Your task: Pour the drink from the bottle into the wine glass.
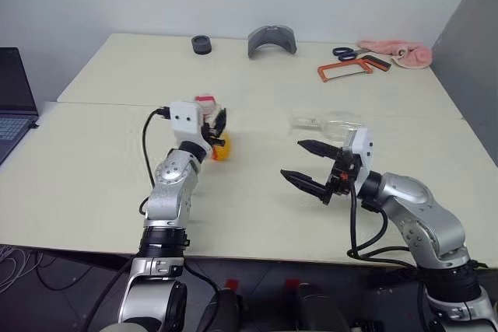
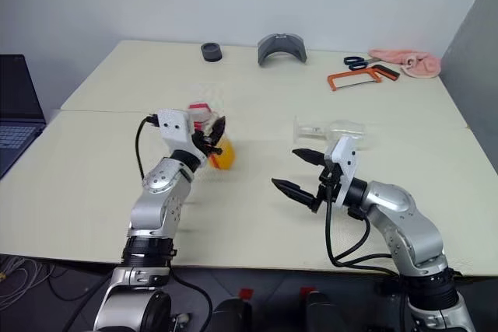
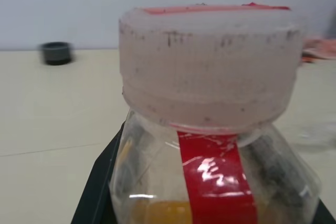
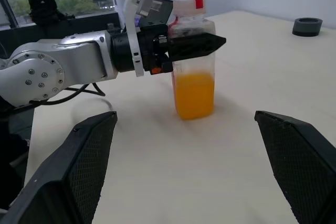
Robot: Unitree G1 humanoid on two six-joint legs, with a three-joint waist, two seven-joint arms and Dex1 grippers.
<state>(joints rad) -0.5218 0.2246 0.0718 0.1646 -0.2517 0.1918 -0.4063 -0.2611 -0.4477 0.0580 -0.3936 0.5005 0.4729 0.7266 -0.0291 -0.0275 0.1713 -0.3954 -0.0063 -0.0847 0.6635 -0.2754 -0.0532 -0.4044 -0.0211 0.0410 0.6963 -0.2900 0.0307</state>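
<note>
The bottle (image 4: 193, 56) is held upright above the table (image 1: 117, 184) by the left gripper (image 4: 202, 45), whose two black fingers are closed on its upper body just below the cap (image 3: 207, 66). The cap is seen in place on the neck. The drink (image 4: 194, 95) fills the lower part of the bottle, below the clamped fingers.

The right gripper (image 1: 311, 167) is held empty, with its jaws spread wide. The bottle lies ahead of this claw, towards the robot's left, well apart from its tips, with its long axis vertical.

The wine glass (image 1: 331, 122) appears to lie on its side on the table just beyond the right gripper, its long axis running across the table, far from the left gripper. The right arm is judged the nearer arm for the glass. The coming move is judged to turn on the cap, which must be removed, and on the glass being stood upright.
</note>
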